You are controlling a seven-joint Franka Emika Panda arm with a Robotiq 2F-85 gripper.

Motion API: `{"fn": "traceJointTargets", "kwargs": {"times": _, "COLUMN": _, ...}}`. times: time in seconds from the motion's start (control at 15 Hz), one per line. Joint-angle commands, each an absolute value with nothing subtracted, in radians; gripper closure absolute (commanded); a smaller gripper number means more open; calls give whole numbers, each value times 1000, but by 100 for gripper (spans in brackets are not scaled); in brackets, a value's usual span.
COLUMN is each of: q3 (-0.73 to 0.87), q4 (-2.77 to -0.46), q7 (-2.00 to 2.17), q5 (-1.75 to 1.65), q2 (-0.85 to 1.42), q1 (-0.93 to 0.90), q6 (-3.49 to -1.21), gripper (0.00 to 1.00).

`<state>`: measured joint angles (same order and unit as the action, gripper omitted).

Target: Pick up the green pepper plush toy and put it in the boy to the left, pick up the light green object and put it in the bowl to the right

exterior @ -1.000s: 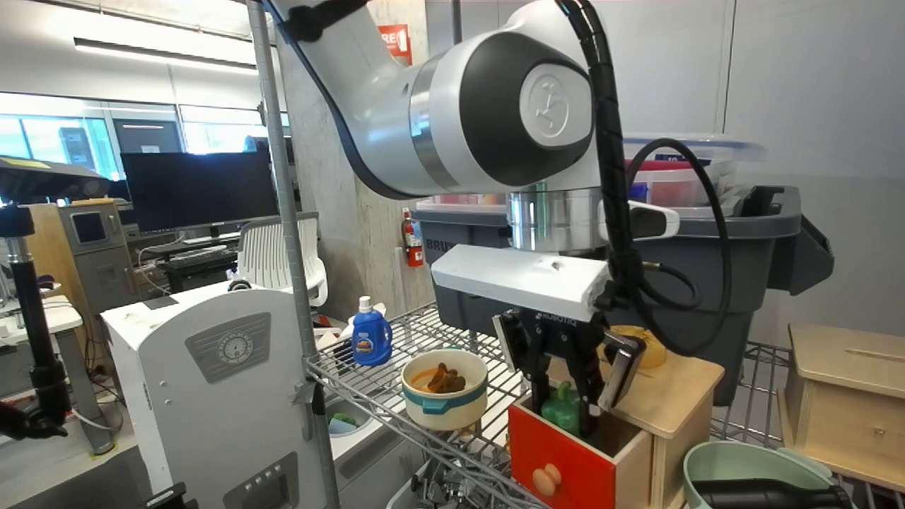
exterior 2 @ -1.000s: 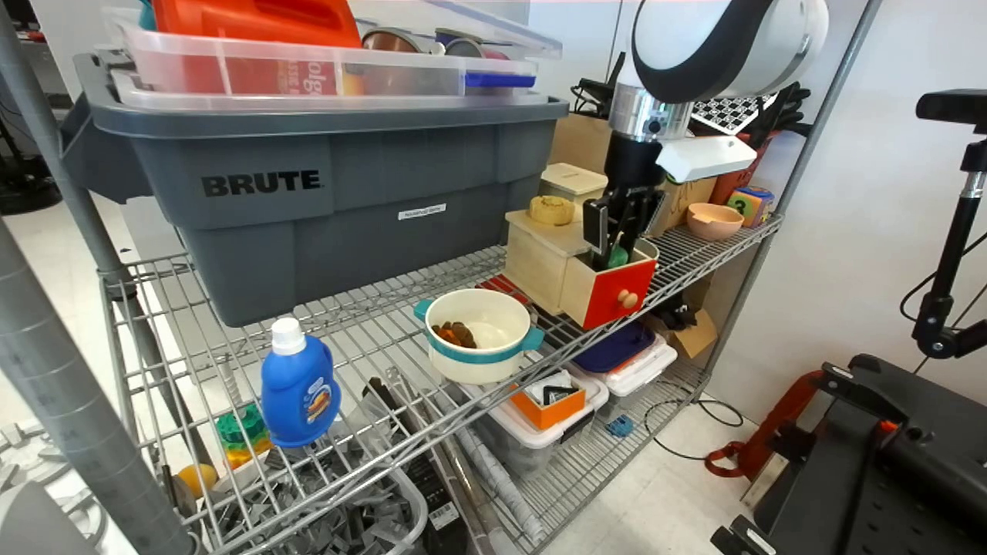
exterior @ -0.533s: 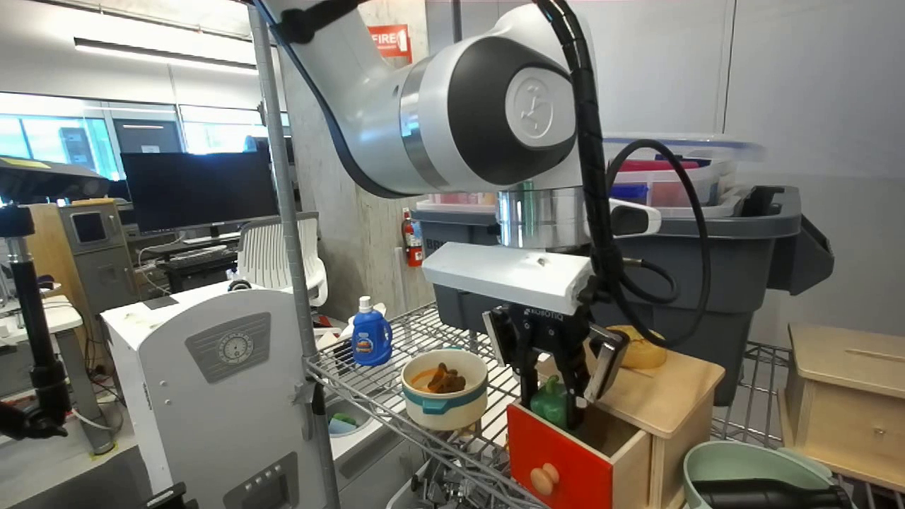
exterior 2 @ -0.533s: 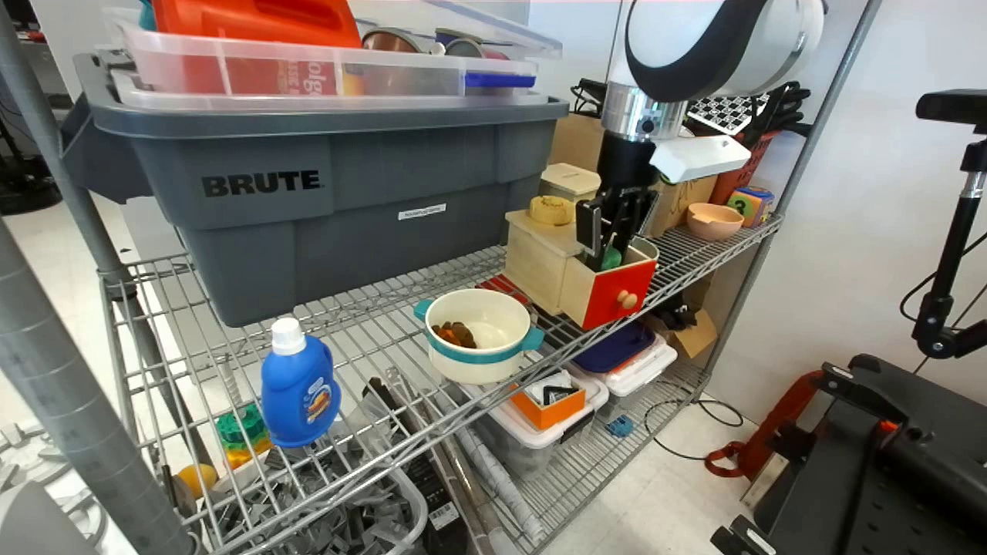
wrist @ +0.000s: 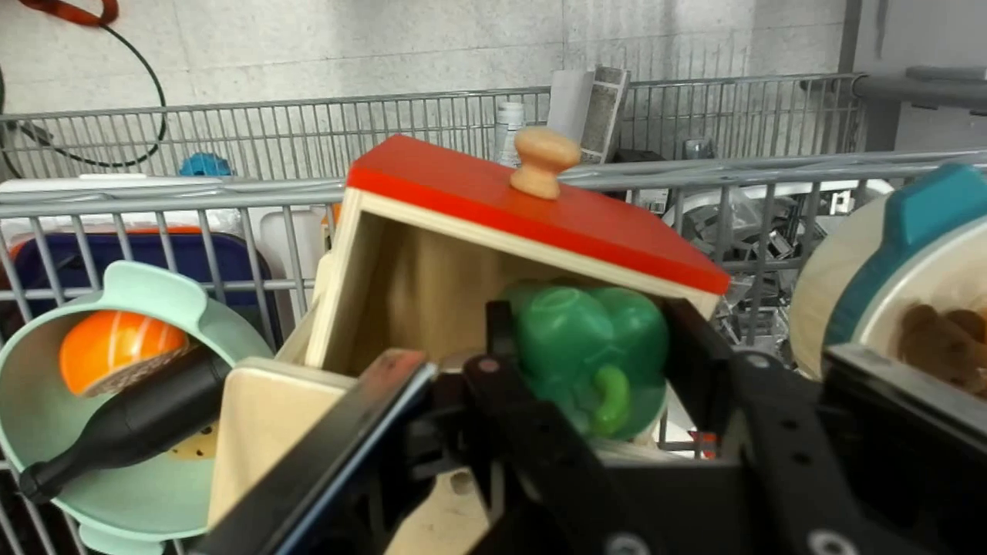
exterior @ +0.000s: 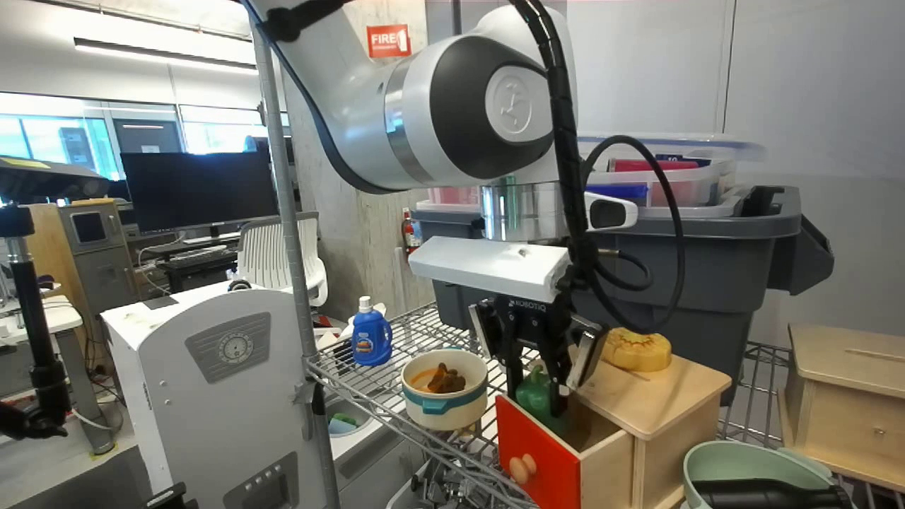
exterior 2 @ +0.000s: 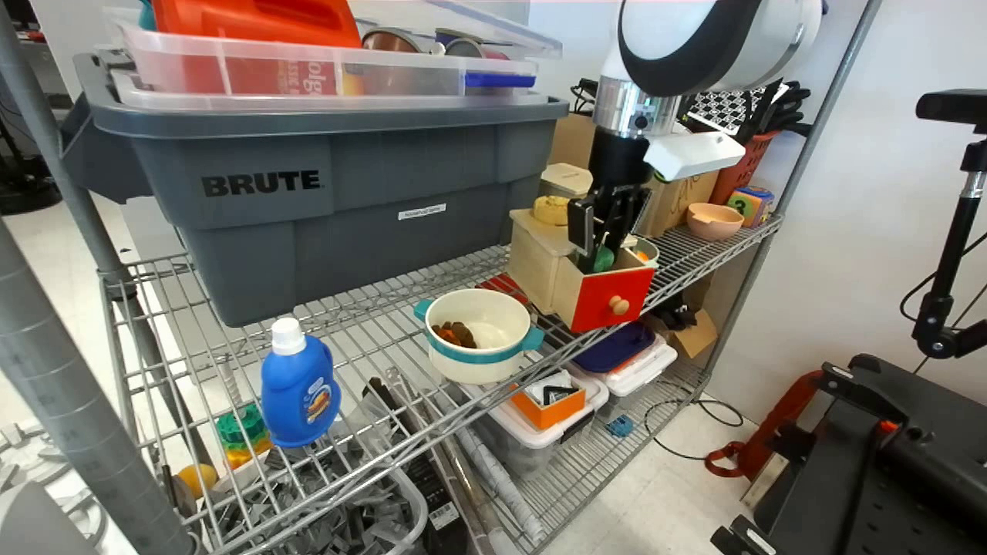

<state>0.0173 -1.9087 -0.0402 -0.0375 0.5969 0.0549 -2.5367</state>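
- In an exterior view: fingers (exterior: 558, 367) clamped on the green pepper (exterior: 534, 397), down in the red drawer (exterior: 555, 472).
- In an exterior view: drawer's well apart from the blue jug (exterior 2: 297, 385).
- Wrist view: pepper's snug between both fingers, green bowl (wrist: 150, 492) nearby with a black bottle (wrist: 146, 420) in it.

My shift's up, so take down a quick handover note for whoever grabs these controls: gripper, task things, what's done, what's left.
Gripper: closed on the green pepper.
Things: pepper not yet clear of the open red-fronted drawer; cream pot, probably the left bowl, on one side; grey-green bowl on the other, holding a black bottle and orange piece. Light green object: can't make it out.
Done: pepper gripped.
Left: lift it out, release it in the pot; then light green object into the grey-green bowl.
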Motion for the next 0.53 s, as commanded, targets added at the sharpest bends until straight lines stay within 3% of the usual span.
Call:
{"fn": "traceJointTargets", "kwargs": {"times": 0.0, "q3": 20, "q4": -1974, "q7": -28, "q5": -44, "q2": 527, "q1": 30, "q6": -2546, "gripper": 75}}
{"fn": "traceJointTargets", "kwargs": {"times": 0.47, "q3": 23, "q4": -2013, "q7": -23, "q5": -50, "q2": 469, "q1": 9, "q6": -2543, "gripper": 75}}
